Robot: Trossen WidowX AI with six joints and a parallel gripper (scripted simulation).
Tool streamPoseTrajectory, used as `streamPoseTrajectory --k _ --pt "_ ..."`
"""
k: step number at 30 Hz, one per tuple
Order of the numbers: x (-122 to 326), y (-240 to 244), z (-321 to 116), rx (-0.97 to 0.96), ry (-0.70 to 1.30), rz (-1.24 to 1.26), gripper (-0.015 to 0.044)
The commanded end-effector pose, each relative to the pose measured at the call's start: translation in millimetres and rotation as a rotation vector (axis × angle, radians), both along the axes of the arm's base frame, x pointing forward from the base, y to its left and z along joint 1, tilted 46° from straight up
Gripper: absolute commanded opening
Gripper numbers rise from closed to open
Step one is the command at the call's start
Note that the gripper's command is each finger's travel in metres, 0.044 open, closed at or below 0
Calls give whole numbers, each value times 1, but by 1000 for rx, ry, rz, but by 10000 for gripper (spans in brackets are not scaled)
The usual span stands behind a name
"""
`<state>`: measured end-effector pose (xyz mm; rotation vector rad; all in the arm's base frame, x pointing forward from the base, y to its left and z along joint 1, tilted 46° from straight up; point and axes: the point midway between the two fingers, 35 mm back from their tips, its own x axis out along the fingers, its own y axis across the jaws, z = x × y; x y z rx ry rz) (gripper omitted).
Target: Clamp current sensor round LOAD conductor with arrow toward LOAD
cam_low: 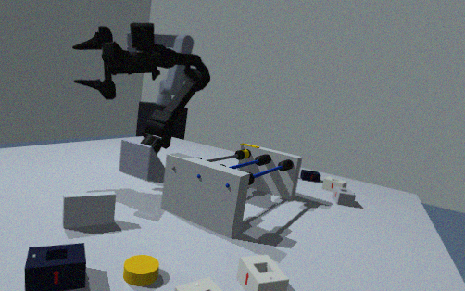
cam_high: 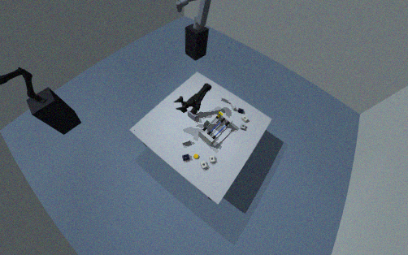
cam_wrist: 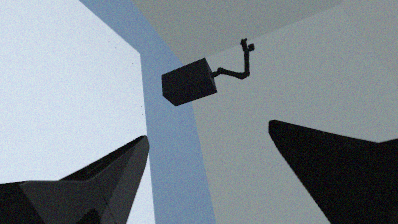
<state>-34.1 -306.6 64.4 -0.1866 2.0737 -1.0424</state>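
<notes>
My gripper (cam_high: 175, 104) (cam_low: 74, 64) (cam_wrist: 208, 133) is wide open and empty, high above the table and left of the rack in the exterior view. The rack's near wall (cam_low: 201, 199) (cam_high: 207, 139) and far wall (cam_low: 296, 181) carry conductors: one grey rod (cam_low: 221, 158) with a yellow band (cam_low: 246, 154), and blue rods (cam_low: 268, 171). A yellow strip (cam_low: 250, 145) tops the far wall; I cannot read markings. A navy block (cam_low: 55, 278) (cam_high: 186, 157) with a top opening and red arrow stands at the front left. I cannot tell which block is the open sensor.
A yellow disc (cam_low: 141, 270) (cam_high: 196, 156) and white blocks (cam_low: 266, 275) (cam_high: 204, 165) are near the front. A grey plate (cam_low: 89, 210) stands left of the rack. Another navy block (cam_low: 310, 175) and pale blocks (cam_low: 335, 183) lie beyond it. Another arm's black pedestal (cam_wrist: 187, 82) (cam_high: 54, 111) stands off the table.
</notes>
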Motion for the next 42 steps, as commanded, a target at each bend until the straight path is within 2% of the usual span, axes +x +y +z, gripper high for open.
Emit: streamPoseTrajectory --k 1,7,12,18,24,30,36,42 --pt "53 -9 12 -125 -173 126 440" --pt "123 -8 33 -246 -403 285 440" --pt "195 10 62 -346 -673 437 440" --pt "273 56 104 -382 -1027 615 440" --pt "330 127 152 -318 -1398 782 440" --pt "358 212 203 -147 -1762 929 440" --pt "352 297 253 125 -2085 1046 440" --pt "350 307 258 162 -2119 1057 440"
